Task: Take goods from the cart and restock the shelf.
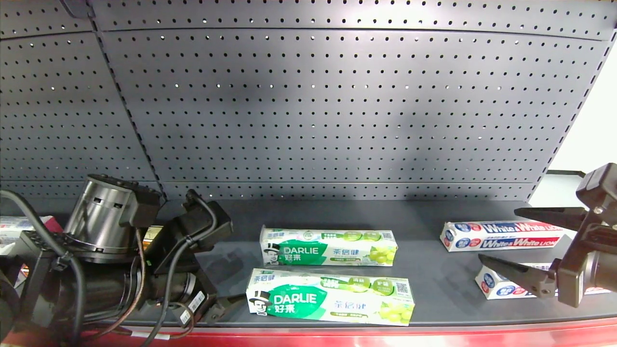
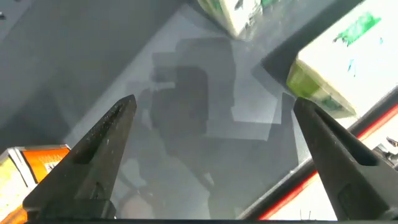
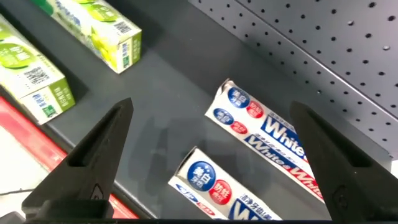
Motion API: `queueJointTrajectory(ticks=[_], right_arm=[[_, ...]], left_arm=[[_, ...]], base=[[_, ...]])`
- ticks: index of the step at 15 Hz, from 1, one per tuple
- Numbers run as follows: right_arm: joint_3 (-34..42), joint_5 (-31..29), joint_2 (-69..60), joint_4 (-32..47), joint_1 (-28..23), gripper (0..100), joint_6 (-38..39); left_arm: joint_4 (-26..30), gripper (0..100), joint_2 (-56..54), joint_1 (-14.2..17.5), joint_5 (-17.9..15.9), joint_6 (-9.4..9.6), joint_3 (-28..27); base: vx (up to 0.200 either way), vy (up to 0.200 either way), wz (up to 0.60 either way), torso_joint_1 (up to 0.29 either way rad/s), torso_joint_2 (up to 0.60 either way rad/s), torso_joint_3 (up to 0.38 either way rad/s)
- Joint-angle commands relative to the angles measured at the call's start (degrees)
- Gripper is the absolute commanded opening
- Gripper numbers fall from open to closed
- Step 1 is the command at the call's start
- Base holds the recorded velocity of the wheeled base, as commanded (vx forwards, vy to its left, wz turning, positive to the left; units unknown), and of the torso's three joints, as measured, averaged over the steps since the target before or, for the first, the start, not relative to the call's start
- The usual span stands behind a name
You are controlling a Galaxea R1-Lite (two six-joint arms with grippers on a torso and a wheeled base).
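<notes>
Two green toothpaste boxes lie flat on the dark shelf (image 1: 434, 270), one at the back (image 1: 328, 247) and one near the front edge (image 1: 330, 298). To the right lie two white toothpaste boxes, the rear one (image 1: 501, 234) and a front one (image 1: 496, 288) partly hidden by my right gripper (image 1: 499, 236). That gripper hovers open above the white boxes (image 3: 267, 130), holding nothing. My left gripper (image 2: 214, 102) is open and empty over bare shelf, left of the green boxes (image 2: 336, 62).
A perforated grey back panel (image 1: 308, 120) closes the shelf behind. A red strip (image 1: 385, 335) runs along the front edge. An orange box (image 2: 37, 162) and other packs (image 1: 14, 226) sit at the far left behind my left arm.
</notes>
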Motion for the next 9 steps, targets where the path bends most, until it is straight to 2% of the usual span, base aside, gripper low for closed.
queueJointTrajectory(ticks=[1, 9], right_arm=[[1.3, -0.3, 0.1, 0.0, 2.7, 100, -0.1], [2.9, -0.3, -0.1, 0.0, 2.6, 100, -0.1]], left_arm=[[0.0, 100, -0.9, 0.0, 0.0, 0.01, 0.3], [0.0, 100, -0.9, -0.5, 0.0, 0.01, 0.3]], base=[[0.000, 0.000, 0.00, 0.000, 0.00, 0.000], [0.000, 0.000, 0.00, 0.000, 0.00, 0.000]])
